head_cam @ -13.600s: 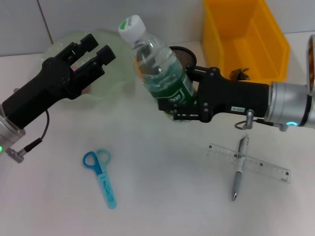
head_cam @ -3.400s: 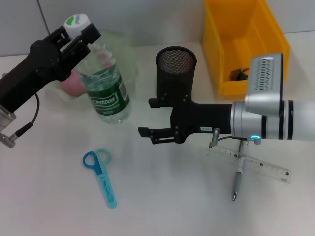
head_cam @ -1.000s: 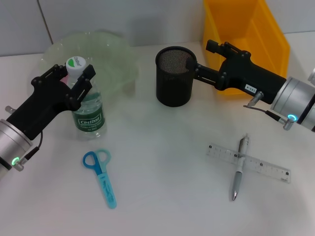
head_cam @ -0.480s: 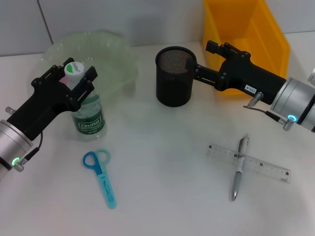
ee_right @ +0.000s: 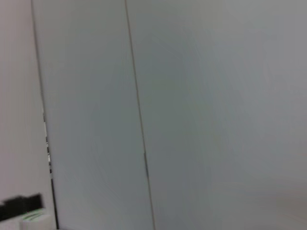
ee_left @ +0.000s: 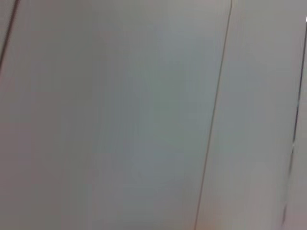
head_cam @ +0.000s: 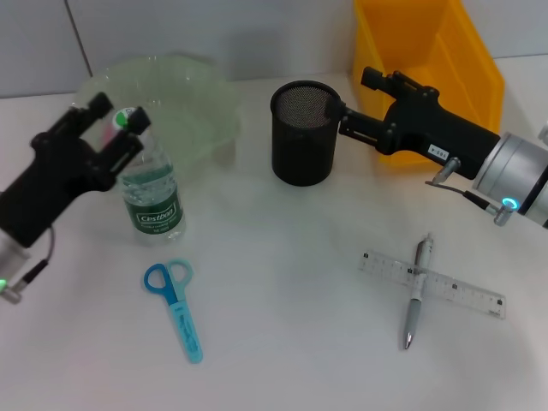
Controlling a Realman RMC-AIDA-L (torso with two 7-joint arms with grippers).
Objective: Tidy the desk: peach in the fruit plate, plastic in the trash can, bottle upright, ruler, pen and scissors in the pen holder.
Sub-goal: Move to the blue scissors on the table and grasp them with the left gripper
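The bottle (head_cam: 150, 190) stands upright on the tabletop (head_cam: 282, 342) with its cap between the spread fingers of the left gripper (head_cam: 120, 118), while the scissors (head_cam: 177, 306) lie just below it, long axis pointing away from that arm.

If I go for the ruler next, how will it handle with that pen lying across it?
The ruler looks thin, clear and flat on the desk, so its edge is probably hard to pinch and it may slide. The pen crosses over it and would likely roll off if the ruler lifts. Taking the pen first seems safer.
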